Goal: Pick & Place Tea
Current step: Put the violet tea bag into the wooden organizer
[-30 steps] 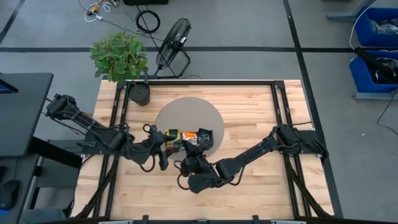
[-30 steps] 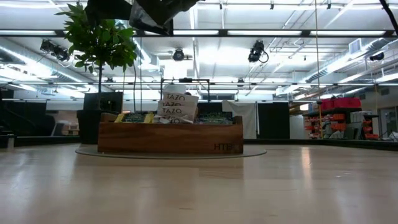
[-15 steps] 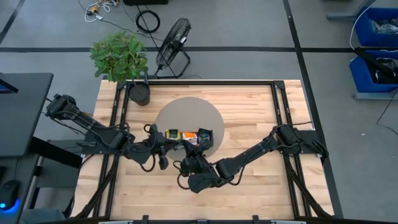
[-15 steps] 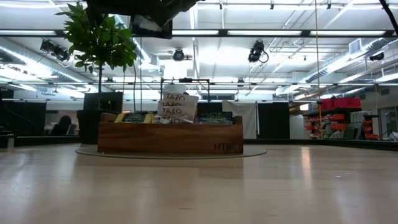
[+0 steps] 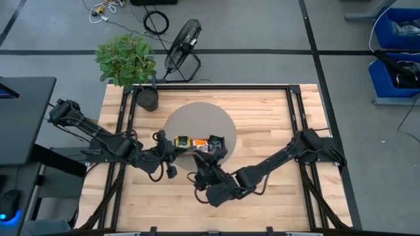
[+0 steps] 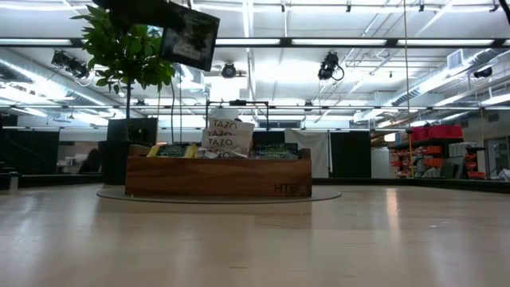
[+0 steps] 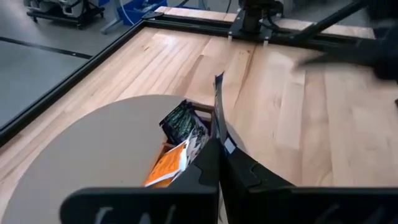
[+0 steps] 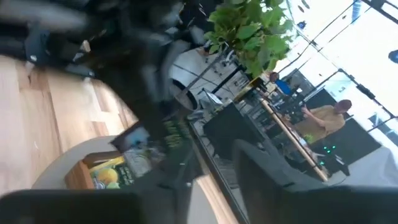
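Wooden table, high view: one tray (image 5: 228,139) on one grey mat (image 5: 197,118), one plant (image 5: 126,59) and one fan (image 5: 182,40) at the far edge. The left gripper (image 5: 172,157) and the right gripper (image 5: 200,165) hang close together just in front of the tray, so a bump between them is a risk. Low view: one dark sachet (image 6: 190,36) is held high above the tray. A few white sachets (image 6: 225,134) stand up out of the tray (no exact count; the rest are hidden). Left wrist view: the jaws are closed on that one sachet, seen edge-on and pinched near its lower edge. It is thin paper, so it may twist or slip out. Right wrist view: jaws apart, nothing between them (blurry), and two people are in the room behind.
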Available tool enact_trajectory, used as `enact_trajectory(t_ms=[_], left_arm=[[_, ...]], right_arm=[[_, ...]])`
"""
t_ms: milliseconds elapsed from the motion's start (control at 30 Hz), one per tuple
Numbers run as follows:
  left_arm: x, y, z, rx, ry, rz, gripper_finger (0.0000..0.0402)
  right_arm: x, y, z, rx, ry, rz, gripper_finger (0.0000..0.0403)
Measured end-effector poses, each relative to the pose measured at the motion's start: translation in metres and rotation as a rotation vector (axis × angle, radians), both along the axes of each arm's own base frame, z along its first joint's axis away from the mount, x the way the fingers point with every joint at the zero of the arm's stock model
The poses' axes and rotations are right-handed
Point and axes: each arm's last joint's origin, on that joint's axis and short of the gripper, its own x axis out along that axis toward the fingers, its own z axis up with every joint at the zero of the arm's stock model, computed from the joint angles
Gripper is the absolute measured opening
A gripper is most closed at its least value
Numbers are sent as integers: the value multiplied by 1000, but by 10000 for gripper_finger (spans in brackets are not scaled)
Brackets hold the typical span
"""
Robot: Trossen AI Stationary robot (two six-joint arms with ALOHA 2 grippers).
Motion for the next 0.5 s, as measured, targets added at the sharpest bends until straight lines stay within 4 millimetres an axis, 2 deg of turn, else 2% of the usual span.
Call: enact_trajectory(t_ms=[133,233,333,500], left_arm=[[-1,-1,-1,19,10,-2,2],[-3,-4,-1,46,14,-17,2],[-4,-8,1,72,7,-36,2],[-5,-13,3,81,-13,-61,2]], right_arm=[[-19,-6,26,102,-19,55,164],[-28,-18,44,302,3,197,191],[-31,-34,57,458,56,325,203],[-29,-60,70,559,88,435,206]])
